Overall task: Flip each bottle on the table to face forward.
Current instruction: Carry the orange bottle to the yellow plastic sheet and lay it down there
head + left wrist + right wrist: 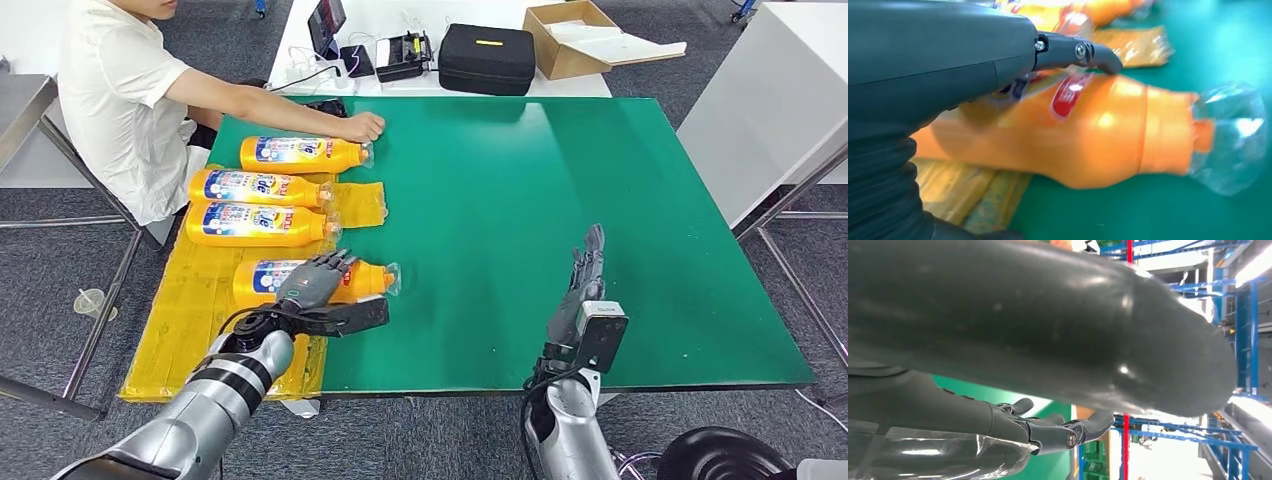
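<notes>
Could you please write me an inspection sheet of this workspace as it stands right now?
Surface: green table, yellow mat along its left side.
Job's things: four orange bottles lying down; nearest bottle under the left hand.
Clutter: nothing seen on the green.
Hands: left hand moves over nearest bottle; right hand open, holding nothing.
Cables: some on the white table.
Surroundings: a person's hand at the farthest bottle; black case; cardboard box.
</notes>
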Controlling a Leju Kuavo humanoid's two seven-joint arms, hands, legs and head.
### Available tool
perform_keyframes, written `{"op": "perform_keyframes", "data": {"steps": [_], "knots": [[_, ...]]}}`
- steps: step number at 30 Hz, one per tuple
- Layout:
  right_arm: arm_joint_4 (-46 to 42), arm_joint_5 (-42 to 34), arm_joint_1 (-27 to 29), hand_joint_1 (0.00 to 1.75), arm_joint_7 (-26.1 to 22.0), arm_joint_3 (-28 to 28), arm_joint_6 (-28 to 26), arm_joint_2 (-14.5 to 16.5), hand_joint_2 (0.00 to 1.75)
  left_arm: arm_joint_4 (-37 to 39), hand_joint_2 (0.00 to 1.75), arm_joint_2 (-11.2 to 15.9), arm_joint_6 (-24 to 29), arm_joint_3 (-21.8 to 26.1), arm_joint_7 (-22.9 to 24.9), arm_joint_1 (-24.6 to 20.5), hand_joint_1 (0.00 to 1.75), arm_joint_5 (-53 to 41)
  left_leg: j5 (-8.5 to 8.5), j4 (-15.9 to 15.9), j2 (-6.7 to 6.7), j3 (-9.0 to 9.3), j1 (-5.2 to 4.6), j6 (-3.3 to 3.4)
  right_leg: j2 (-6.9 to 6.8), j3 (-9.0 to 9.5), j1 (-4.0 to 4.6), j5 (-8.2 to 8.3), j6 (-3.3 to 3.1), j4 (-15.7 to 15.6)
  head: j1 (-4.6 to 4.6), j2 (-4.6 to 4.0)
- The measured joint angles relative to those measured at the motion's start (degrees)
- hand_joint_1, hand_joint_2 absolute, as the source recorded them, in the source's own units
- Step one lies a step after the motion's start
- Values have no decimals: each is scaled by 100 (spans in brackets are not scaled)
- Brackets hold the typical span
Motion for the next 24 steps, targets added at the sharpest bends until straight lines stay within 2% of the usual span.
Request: {"op": "perform_keyframes", "data": {"steps": [5, 14, 19, 24], "knots": [[-10, 12, 73, 0, 0, -20, -38, -4, 0, -574, 175, -22, 551, -261, -354, 339, 0, 263, -1, 0, 1, -2, 0, 0, 1, -3, 0, -1, 0, 0, -1, 0], [-17, 29, 106, 0, 0, -42, -58, -15, 0, -1004, 175, -23, 628, -415, -497, 547, 0, 422, -1, 0, 4, -2, 1, 0, 2, -4, 1, 0, 0, 0, -1, 0], [-22, 63, 117, 0, 0, -38, -179, -30, 0, -1675, 175, 33, 822, -660, -1170, 925, 0, 1339, -2, 0, 1, -5, 0, 0, 0, -3, 0, -1, 0, 0, 0, 0], [-29, 94, 117, 0, 0, -22, -338, -72, 0, -2389, 175, 137, 949, -956, -1338, 1252, 0, 2145, -3, -1, 0, -7, 0, -1, 0, -5, 1, -2, -1, 0, -1, 0]]}}
